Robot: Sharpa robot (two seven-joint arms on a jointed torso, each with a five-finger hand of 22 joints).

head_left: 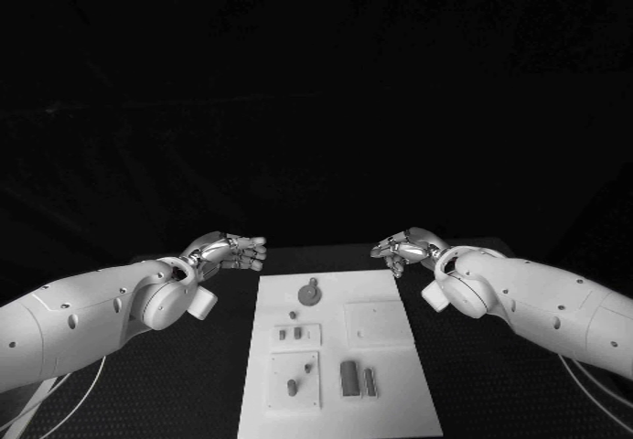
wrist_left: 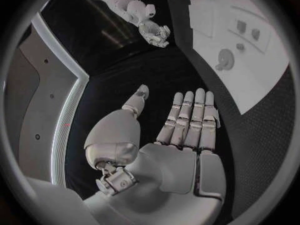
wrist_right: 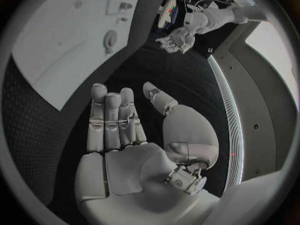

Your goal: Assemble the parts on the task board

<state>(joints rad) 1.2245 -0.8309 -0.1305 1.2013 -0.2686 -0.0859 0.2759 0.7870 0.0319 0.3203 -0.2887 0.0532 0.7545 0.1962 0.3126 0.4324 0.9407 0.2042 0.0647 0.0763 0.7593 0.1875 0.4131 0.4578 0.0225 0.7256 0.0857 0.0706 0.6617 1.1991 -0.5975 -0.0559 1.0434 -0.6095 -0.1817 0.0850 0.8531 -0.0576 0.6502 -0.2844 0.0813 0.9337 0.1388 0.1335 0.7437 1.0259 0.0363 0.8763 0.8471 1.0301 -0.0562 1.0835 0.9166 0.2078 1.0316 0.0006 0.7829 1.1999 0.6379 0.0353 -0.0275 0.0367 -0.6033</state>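
the task board (head_left: 337, 357) lies mid-table with small parts on it, a round part (head_left: 309, 292) near its far end; the left hand (head_left: 227, 252) hovers off that end's left corner, the right hand (head_left: 409, 249) off its right; both hands hold nothing, left fingers straight, right fingers partly bent, thumbs apart.

Both my arms reach forward from either side, bent in toward each other. My left hand (head_left: 227, 251) hangs empty, its fingers (wrist_left: 190, 117) stretched out straight and lying side by side, the thumb held apart from them. My right hand (head_left: 409, 249) mirrors it, well apart from the left, palm open, but fingers (wrist_right: 114, 117) partly bent and together, thumb off to the side, holding nothing
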